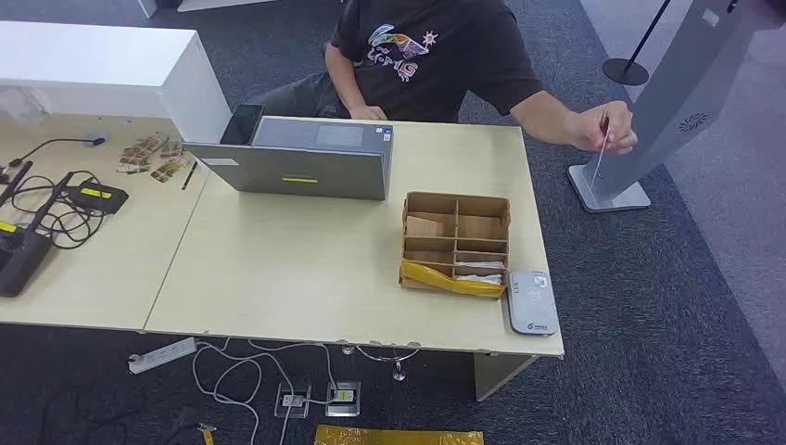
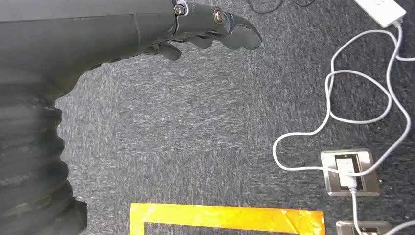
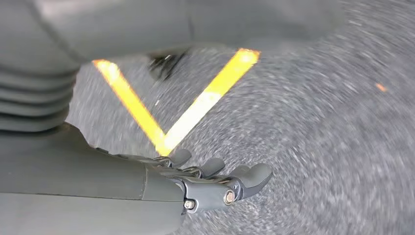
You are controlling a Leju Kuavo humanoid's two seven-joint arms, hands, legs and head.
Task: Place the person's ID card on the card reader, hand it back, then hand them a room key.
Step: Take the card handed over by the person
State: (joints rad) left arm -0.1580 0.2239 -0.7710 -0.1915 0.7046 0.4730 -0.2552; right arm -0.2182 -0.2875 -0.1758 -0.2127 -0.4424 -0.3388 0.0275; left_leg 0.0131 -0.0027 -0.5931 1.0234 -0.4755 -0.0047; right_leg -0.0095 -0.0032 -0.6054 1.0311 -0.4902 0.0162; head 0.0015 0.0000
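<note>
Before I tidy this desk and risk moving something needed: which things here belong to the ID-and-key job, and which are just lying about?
For the job:
- card, held up by the person's hand
- card reader at the desk corner
- cardboard organiser, which may hold the room keys; I cannot tell

Lying about:
- laptop
- microphone and cables
- snack packets
- power strip on the floor

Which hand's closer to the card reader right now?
Probably right, hedged. The card reader sits on the table, at its right front corner. Left hand hangs above the floor sockets, well left of it; right hand hangs over yellow tape.
</note>
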